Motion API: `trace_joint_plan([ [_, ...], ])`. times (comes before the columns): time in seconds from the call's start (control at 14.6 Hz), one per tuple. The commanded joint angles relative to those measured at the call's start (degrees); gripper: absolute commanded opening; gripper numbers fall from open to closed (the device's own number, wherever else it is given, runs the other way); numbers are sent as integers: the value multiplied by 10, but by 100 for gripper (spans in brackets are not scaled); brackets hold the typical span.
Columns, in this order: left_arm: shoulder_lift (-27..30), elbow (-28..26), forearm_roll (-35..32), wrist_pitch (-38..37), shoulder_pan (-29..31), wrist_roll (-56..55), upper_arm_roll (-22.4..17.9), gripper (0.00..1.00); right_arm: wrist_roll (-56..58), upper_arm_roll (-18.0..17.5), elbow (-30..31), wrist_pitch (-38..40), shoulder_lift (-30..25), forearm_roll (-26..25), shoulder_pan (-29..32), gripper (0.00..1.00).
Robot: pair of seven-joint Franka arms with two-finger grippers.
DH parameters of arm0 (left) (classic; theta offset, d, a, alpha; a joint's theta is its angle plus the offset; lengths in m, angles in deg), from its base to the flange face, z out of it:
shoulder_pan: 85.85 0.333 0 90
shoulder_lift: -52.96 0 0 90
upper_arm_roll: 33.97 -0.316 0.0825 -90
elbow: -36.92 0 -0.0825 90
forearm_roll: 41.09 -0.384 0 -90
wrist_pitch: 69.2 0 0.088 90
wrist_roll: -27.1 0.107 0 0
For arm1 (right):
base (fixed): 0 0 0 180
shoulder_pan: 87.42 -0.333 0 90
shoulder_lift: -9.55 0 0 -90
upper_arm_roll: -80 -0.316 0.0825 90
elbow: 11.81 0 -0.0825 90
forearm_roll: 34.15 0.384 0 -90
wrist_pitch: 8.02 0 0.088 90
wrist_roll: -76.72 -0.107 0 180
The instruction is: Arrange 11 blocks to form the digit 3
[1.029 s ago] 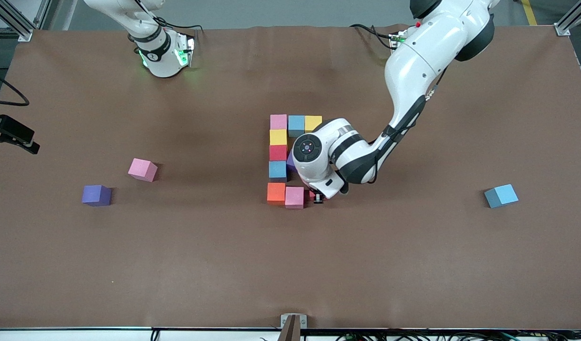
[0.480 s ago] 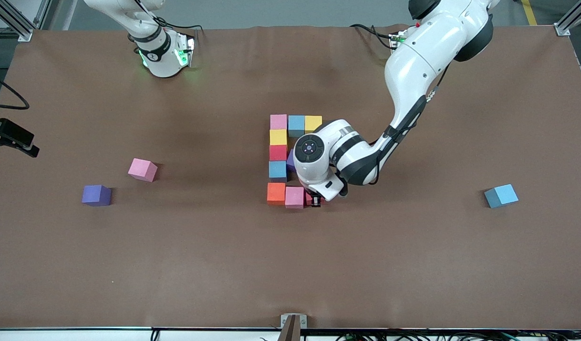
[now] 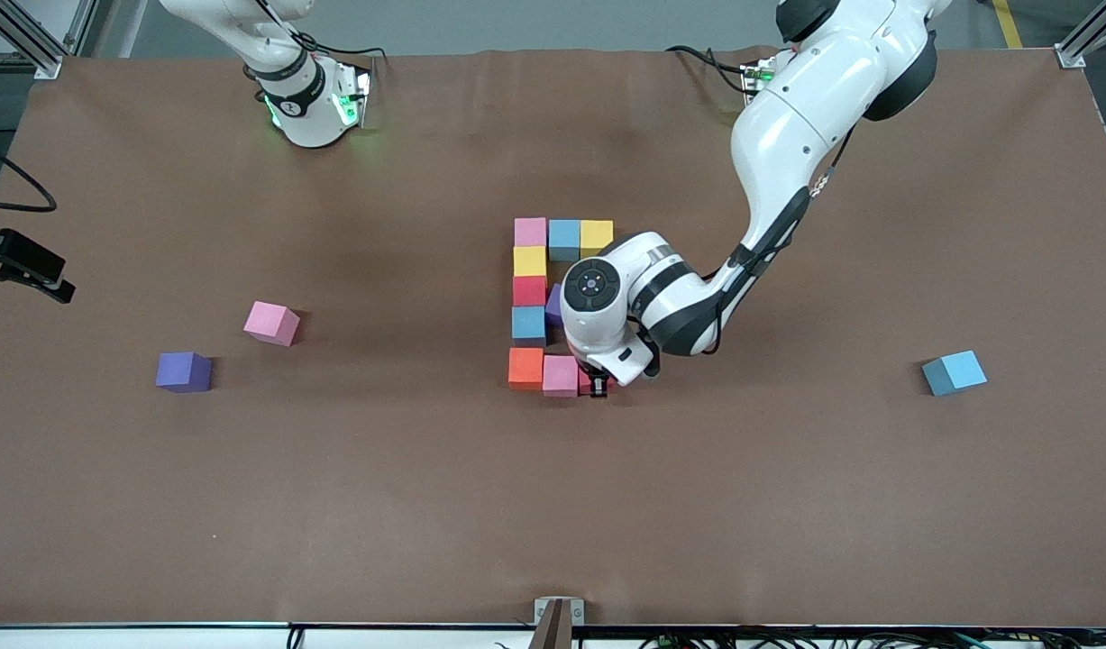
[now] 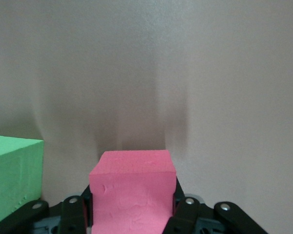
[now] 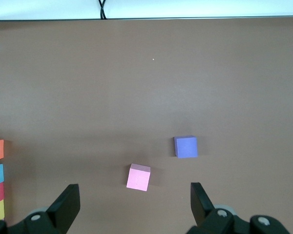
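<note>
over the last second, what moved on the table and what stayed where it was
The left end effector, shut on a red block, slid toward the right arm's end of the table, bringing the block in beside the pink block of the row nearest the front camera. The right end effector stayed open, waiting. The loose pink, purple and blue blocks did not move.

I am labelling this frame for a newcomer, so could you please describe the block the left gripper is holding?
Start at the cluster of coloured blocks mid-table, where the left gripper reaches down. In its row nearest the front camera sit an orange block, a pink block, then the held red block. Only this one is clamped between fingers.
</note>
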Motion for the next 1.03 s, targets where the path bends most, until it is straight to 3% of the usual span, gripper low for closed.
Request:
trace_joint_plan([
  [0.0,-8,13,10,12,-3,8,-5,60,-1,-7,2,-4,-2,-5,2,100],
  [0.07,-9,12,10,16,-4,8,-5,87,-1,-7,2,-4,-2,-5,3,100],
  [0.14,-9,10,9,16,-6,9,-6,100,-1,-6,2,-4,-2,-5,4,100],
  [0.69,46,7,6,5,14,120,-1,100,-1,-6,2,-4,-2,-5,3,100],
  [0.82,77,7,8,-22,38,174,6,100,-1,-7,2,-4,-2,-5,3,100],
  [0.96,106,8,19,-29,90,274,39,100,-1,-6,2,-4,-2,-5,3,100],
])
